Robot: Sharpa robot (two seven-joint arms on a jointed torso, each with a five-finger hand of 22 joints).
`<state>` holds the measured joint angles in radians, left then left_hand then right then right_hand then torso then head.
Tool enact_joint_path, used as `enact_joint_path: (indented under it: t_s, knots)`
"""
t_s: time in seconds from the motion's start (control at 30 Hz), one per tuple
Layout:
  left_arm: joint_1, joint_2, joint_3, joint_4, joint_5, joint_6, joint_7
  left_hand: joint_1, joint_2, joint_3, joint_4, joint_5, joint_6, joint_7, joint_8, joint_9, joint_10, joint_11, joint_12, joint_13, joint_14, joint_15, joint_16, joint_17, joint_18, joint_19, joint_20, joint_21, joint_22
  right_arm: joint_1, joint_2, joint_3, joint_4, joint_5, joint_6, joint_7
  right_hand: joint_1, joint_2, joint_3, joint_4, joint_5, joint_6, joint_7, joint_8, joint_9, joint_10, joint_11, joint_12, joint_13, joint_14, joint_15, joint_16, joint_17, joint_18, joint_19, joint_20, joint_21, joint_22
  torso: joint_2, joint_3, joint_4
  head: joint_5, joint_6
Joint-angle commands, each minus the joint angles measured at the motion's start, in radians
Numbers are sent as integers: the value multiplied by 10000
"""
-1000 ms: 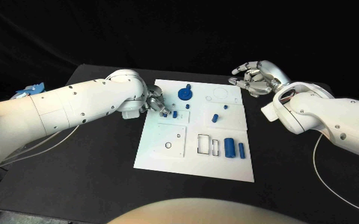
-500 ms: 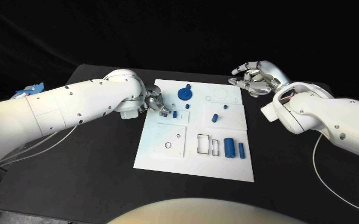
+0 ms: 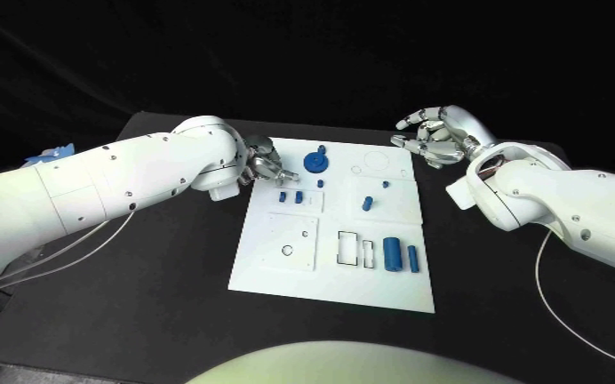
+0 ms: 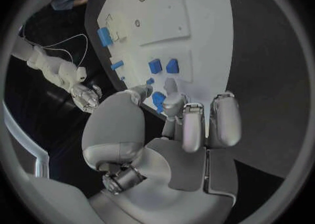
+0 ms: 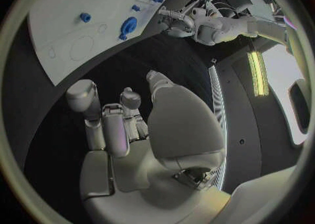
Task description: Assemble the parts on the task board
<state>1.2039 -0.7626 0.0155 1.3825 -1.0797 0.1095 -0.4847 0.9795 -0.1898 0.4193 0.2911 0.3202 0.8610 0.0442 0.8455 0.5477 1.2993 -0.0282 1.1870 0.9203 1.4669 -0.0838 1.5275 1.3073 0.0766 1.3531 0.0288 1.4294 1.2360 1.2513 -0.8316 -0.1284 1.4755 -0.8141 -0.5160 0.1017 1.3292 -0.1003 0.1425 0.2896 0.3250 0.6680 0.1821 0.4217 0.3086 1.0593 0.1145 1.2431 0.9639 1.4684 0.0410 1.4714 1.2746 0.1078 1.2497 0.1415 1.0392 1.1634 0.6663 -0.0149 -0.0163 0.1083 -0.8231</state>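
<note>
The left hand (image 3: 263, 163) still hovers close to the two small parts (image 3: 291, 196) near the task board (image 3: 289, 277)'s far left edge. At its wrist, its curled fingers (image 4: 197, 124) hold nothing. The right hand (image 3: 435, 135), fingers loosely apart, hovers empty beyond the far right corner.

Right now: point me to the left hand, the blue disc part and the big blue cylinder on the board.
left hand (image 3: 263, 164), head view, on its silver fingers.
blue disc part (image 3: 316, 164), head view, centre of its face.
big blue cylinder (image 3: 392, 253), head view, mid-body.
</note>
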Motion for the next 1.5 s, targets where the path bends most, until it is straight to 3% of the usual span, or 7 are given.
enact_joint_path:
  t_s: [0.03,0.17,0.27,0.37,0.47,0.77,1.5]
  knots:
    - [5,10,19,74,-75,-1230,872,344,92,4,-23,110,-151,27,-65,-17,-197,45,-193,-282,701,36,-84,1350,37,-178,25,-126,-235,-8,-1,2,2,-48,64,56,-102,28,25,7,7,-68,161,45,-15,-74,-7,-35,-8,168,-45,-31,-8,176,-84,-16,-49,-8,2,4,2,-31,16]
    - [2,77,22,120,-193,-2165,2533,1727,24,335,-79,140,-910,317,-245,-121,-1670,296,-1629,-2372,186,239,-939,-281,395,-1370,164,-1119,-1994,-9,1,2,1,-16,45,73,-114,31,24,6,5,-73,163,48,-19,-91,-7,-45,-26,158,-44,-43,-35,185,-109,-16,-93,-40,11,-4,2,-77,40]
    - [-8,194,-15,74,-143,-2840,4174,3218,-179,995,-518,71,-1696,936,-919,-618,-3274,852,-2832,-3463,-1587,786,-3107,-3569,1003,-4011,561,-3538,-5514,-11,13,2,-7,7,45,90,-110,39,33,-2,12,-75,162,53,-23,-174,-6,-96,-116,135,-43,-72,-104,204,-164,-15,-187,-107,17,-11,-10,-100,88]
    - [-20,319,-100,-2,-376,-3084,5253,3993,-422,1501,-1044,49,-2018,1411,-1808,-1286,-4313,1295,-4161,-4457,-3340,1168,-4863,-5976,1019,-4436,927,-4216,-5894,-13,19,2,-10,20,50,99,-101,51,49,-11,21,-77,162,64,-30,-233,-6,-133,-173,100,-42,-114,-199,224,-223,-14,-290,-179,3,-13,-1,-120,97]
    - [-45,476,-191,-86,-1125,-3114,5919,4328,-467,1726,-1627,54,-1823,1450,-2333,-1801,-4453,1473,-5269,-5509,-3578,1273,-5060,-6301,1064,-4534,1083,-4274,-5897,-17,26,2,-10,27,52,108,-101,51,49,-11,21,-77,162,64,-30,-233,-6,-133,-173,100,-42,-114,-199,224,-223,-14,-290,-179,1,-3,7,-138,104]
    - [-148,980,-391,-561,-3267,-2702,6285,3968,-902,1390,-1931,6,-1503,1422,-3283,-2538,-4433,1498,-6581,-6773,-3522,1339,-4849,-6618,1073,-4614,1157,-4230,-5831,-23,52,2,-13,34,62,120,-97,57,56,-14,25,-77,162,69,-33,-250,-6,-144,-188,90,-42,-127,-225,230,-241,-14,-324,-202,14,-11,-16,-152,112]
    - [-200,1785,-500,-1530,-4931,-1441,5335,4065,-765,826,-2063,9,-1015,1273,-3728,-2919,-4400,1499,-7304,-7638,-2667,1310,-3299,-6044,1051,-4069,1154,-3692,-5441,-27,108,2,-26,34,54,130,-87,65,71,-19,37,-77,161,80,-40,-284,-7,-166,-222,74,-43,-149,-263,239,-266,-14,-374,-234,3,-5,5,-236,93]
